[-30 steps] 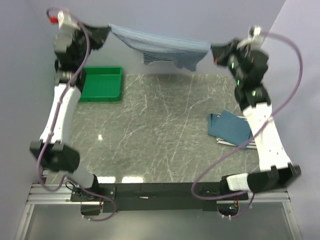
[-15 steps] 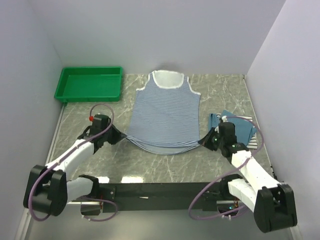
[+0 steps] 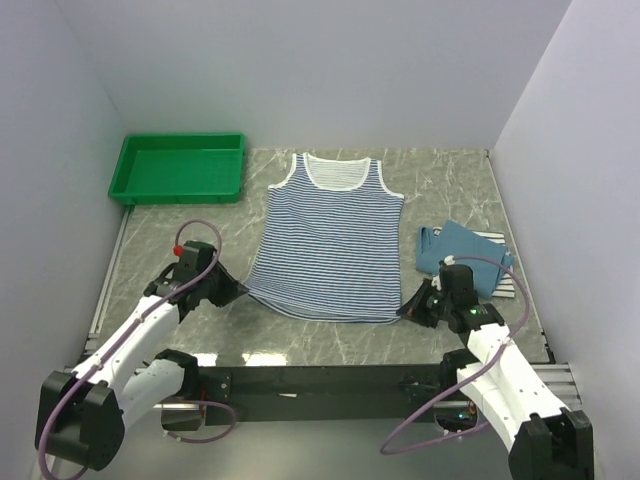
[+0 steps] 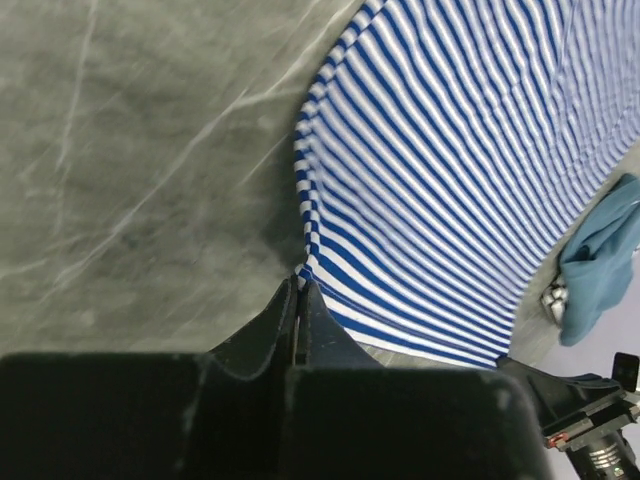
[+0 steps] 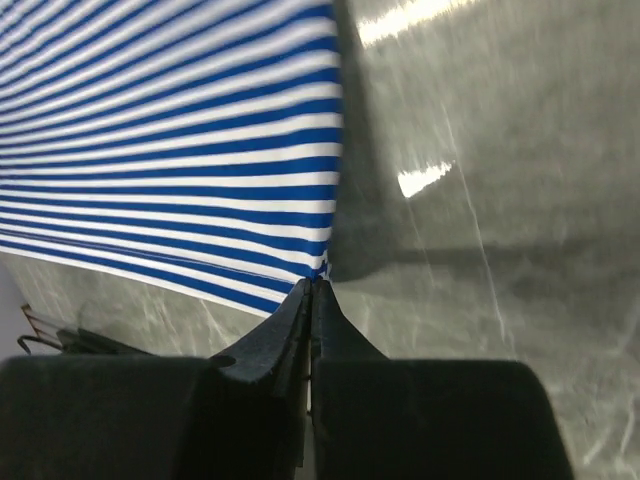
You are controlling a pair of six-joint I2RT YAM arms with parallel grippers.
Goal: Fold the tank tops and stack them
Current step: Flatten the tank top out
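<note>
Grey marbled tabletop (image 3: 330, 345) fills the space between pale walls (image 3: 300, 70), with a green tray (image 3: 180, 168) at its far left corner. Spread flat across the middle lies the striped top (image 3: 330, 235), blue and white, its white-trimmed neckline toward the far edge and its hem toward the near edge.

Low over the tabletop, the left fingers (image 3: 238, 292) are closed on the hem's left corner. The left wrist view shows them pressed together with the cloth's corner pinched at the tips (image 4: 299, 292). The right fingers (image 3: 407, 308) are closed on the hem's right corner in the same way; the right wrist view shows the corner caught at their tips (image 5: 314, 290).

Near the right edge, well apart from the tray and just beside the striped top, sits the folded teal top (image 3: 460, 255). It lies on a white top (image 3: 502, 287) with thin black stripes, of which only a strip shows at the side toward the right edge.
</note>
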